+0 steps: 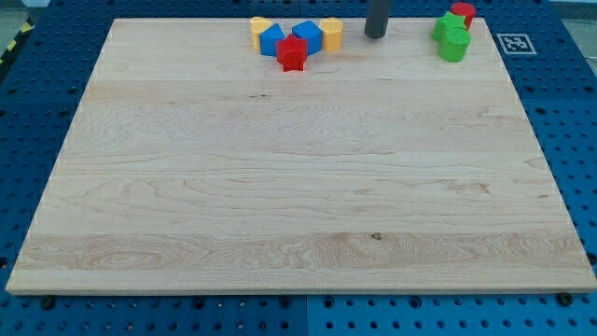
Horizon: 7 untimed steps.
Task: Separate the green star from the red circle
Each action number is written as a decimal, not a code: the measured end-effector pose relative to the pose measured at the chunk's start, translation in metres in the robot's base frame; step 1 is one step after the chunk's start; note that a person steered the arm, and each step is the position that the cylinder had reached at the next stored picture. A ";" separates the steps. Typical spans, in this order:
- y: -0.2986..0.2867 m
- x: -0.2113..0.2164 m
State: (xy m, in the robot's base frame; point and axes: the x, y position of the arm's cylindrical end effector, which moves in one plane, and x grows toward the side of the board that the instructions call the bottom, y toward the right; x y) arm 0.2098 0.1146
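The green star is sitting near the worktop's upper right corner, close to the far edge. The red circle is lying at about one o'clock from it, touching or all but touching it, and is partly hiding behind the green shapes. A second green block, rounded in outline though its exact shape is hard to make out, is pressing against the star at about five o'clock.

My tip is standing at about nine o'clock from the star, near it but clearly apart, with bare wood showing between them. The rod is coming down from the view's top edge and is touching no block. There are no fingers on this arm, only the plain rod, so nothing is being held or clasped.

At about nine o'clock from my tip, a cluster of five blocks is crowding along the far edge. The nearest is a yellow block, just beside my tip. Touching it is a blue block, then a red star jutting toward the view's bottom, a second blue block, and a yellow block at the cluster's left end.

A black-and-white marker tag is lying on the blue pegboard at about three o'clock from the green star, just off the worktop.
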 end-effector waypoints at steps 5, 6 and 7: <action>0.100 -0.017; 0.123 -0.017; 0.131 -0.017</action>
State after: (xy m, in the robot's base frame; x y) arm 0.1923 0.2457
